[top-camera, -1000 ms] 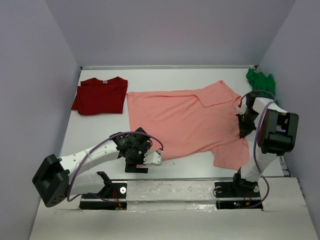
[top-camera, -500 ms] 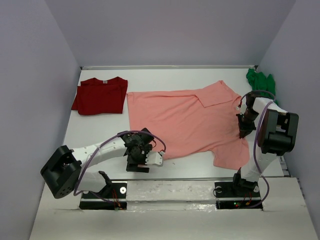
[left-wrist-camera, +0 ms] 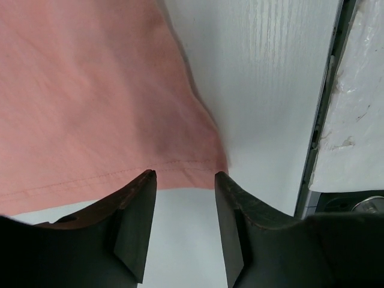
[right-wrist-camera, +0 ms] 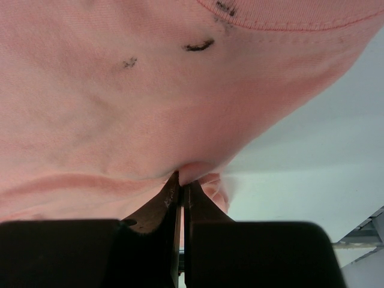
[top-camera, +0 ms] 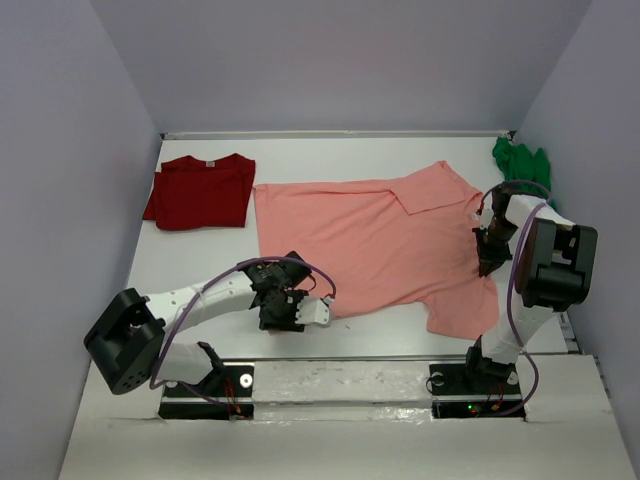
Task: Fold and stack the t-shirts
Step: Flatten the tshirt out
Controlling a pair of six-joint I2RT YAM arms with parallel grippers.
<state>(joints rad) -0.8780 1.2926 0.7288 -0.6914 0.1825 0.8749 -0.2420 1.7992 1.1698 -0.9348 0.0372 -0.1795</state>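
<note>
Across the middle of the white tabletop [top-camera: 200, 270] the salmon-pink shirt [top-camera: 370, 240] lies spread out mostly flat, with its collar area toward the far right and one sleeve hanging toward the near right edge. Off to the far left, well apart from it, the dark red shirt [top-camera: 200, 192] sits already folded into a neat rectangle, pale neck label on top. Way over in the far right corner the green shirt [top-camera: 522, 160] is just a crumpled lump against the wall. Down at the pink shirt's near left corner is the left gripper [left-wrist-camera: 183, 180]. Its fingers [left-wrist-camera: 135, 204] are parted a moderate way with nothing between them, and the stitched hem runs right past the tips, so it's hard to say if they touch the cloth. On the shirt's right edge the right gripper [right-wrist-camera: 181, 186] has its fingers pinched tight together on a little bunched fold of the pink fabric.
</note>
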